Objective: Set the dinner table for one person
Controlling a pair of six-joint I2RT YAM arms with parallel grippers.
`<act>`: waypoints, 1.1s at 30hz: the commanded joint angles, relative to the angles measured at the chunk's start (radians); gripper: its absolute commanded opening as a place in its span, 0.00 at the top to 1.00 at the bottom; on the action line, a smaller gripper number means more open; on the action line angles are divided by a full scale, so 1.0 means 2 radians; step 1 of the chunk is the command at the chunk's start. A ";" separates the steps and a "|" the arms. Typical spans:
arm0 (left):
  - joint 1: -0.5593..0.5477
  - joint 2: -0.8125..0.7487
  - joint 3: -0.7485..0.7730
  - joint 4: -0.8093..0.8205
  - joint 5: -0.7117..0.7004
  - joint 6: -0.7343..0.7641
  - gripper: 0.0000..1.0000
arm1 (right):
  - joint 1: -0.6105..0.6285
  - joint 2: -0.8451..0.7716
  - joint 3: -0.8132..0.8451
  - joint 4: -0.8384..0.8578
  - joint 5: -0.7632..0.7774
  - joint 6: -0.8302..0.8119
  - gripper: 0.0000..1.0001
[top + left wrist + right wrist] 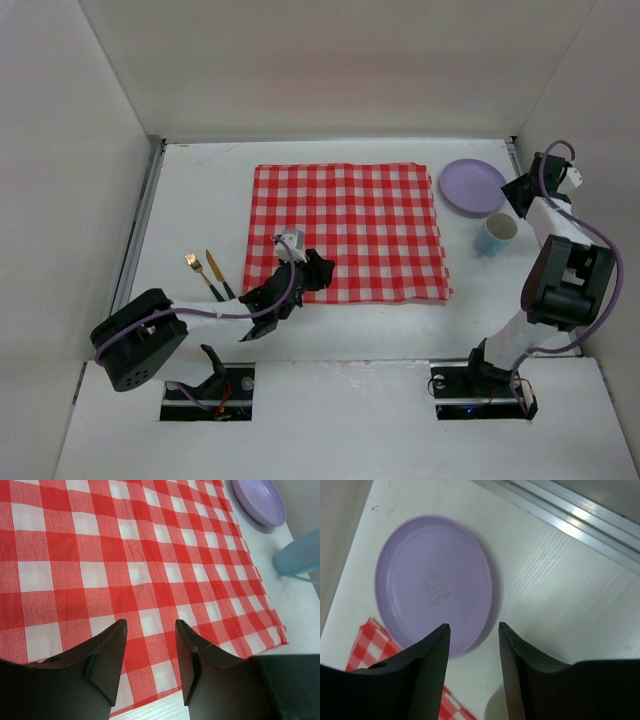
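A: Tabletop (200, 200) — it spreads white under both your arms, rails along its sides. Your left pincer (150, 665) hangs over the near edge of the checked cloth (345, 230), jaws apart, holding nothing.

B: And your right pincer (472, 655)?

A: Parted and empty too, above the tabletop's far right corner, over the purple plate (432, 582), beside the blue cup (496, 234).
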State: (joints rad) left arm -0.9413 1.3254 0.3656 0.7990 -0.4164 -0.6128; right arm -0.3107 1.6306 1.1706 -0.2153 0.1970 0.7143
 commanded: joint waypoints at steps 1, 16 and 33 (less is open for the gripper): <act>-0.001 -0.002 -0.009 0.064 0.011 0.003 0.59 | -0.018 0.044 0.059 0.020 -0.030 -0.012 0.50; 0.009 0.021 -0.009 0.074 0.020 -0.028 0.57 | -0.022 0.223 0.209 -0.067 -0.055 -0.039 0.60; 0.011 -0.002 -0.025 0.082 0.000 -0.026 0.55 | -0.006 0.263 0.287 -0.161 -0.052 -0.044 0.54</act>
State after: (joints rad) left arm -0.9272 1.3594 0.3328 0.8940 -0.3889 -0.6628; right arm -0.3359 2.1357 1.7016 -0.4782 0.0849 0.6403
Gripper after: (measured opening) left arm 0.447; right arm 0.458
